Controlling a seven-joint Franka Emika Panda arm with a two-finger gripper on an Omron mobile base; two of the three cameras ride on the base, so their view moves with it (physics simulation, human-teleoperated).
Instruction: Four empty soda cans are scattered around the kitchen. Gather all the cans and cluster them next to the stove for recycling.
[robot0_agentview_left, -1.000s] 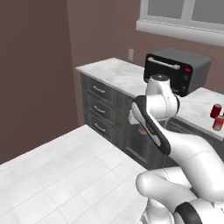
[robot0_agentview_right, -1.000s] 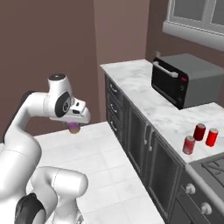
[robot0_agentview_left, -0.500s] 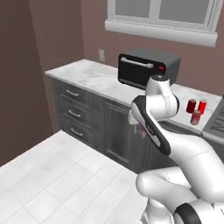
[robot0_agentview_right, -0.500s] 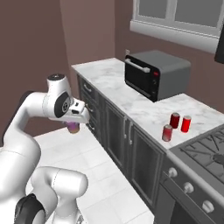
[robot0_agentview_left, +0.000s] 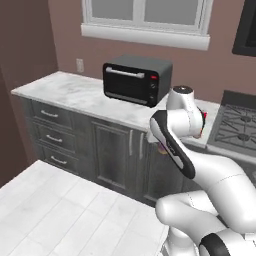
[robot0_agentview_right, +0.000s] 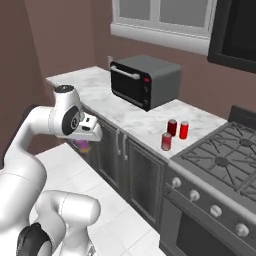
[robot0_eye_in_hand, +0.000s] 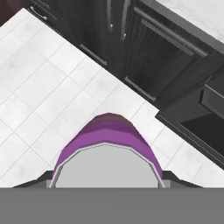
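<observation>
3 red cans (robot0_agentview_right: 173, 132) stand clustered on the worktop (robot0_agentview_right: 130, 117) just left of the stove (robot0_agentview_right: 225, 160). The gripper (robot0_agentview_right: 83, 146) grips the purple can (robot0_eye_in_hand: 108, 139), carried over the floor; delivery remains.

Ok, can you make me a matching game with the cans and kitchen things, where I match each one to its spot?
Things:
1. purple soda can with a silver top
2. three red soda cans
3. black toaster oven with a silver handle
4. dark grey gas stove with black grates

Places:
A. at the right end of the counter run, knobs along its front
B. held in the robot's gripper, above the white floor
C. on the white marble counter, under the window
D. grouped on the counter beside the stove

Pairs: 1-B, 2-D, 3-C, 4-A
</observation>
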